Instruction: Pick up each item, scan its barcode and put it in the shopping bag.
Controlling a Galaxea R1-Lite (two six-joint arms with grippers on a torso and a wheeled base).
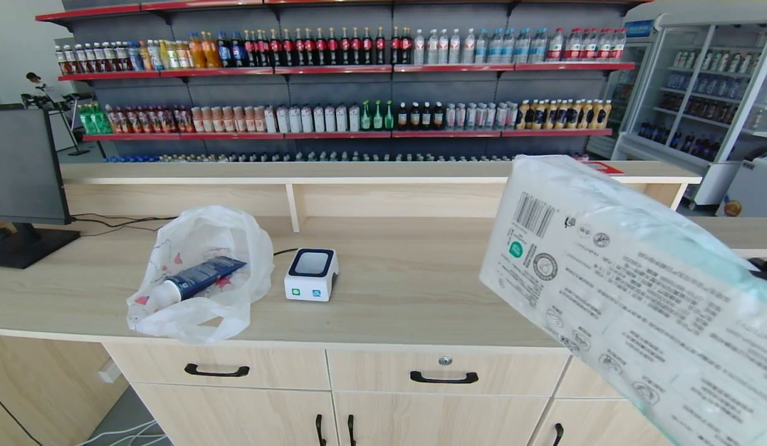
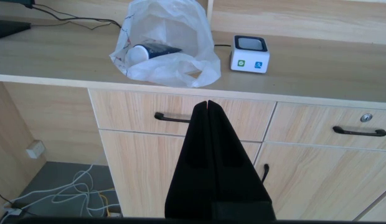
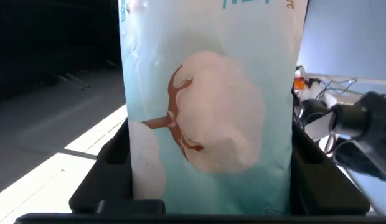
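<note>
**Teal-tinted pack held aloft, barcode not yet over the scanner**

Teal and white film covers the soft pack [image 1: 631,291], which is held clear of the worktop [image 1: 408,291] at about 4 o'clock from the scanner [image 1: 311,274], well apart from it. The right gripper [image 3: 211,186] is clamped on the pack, with a dark finger pressed against each side.

The barcode [image 1: 534,214] sits near the pack's 10 o'clock corner, on the printed face, and is turned up towards the head camera rather than down. For the scan to be done well, the pack would probably have to be carried towards 10 o'clock and rolled so that this corner faces the scanner's dark window. It should be held near and steady, and the film kept flat so the bars are not creased. A firm squeeze seems safe, since the contents look soft, but slack film could let the pack sag.

The left gripper [image 2: 207,107] hangs with its fingers pressed together and nothing between them, below the worktop edge and in front of the drawer fronts [image 2: 180,115].

The shopping bag [image 1: 197,232], of thin white plastic, lies slumped just beside the scanner at its 9 o'clock. One dark blue tube [image 1: 200,277] with a white cap is seen inside it, lying on its side. The mouth of the bag looks collapsed, so it may have to be opened before the pack can be dropped in.
</note>
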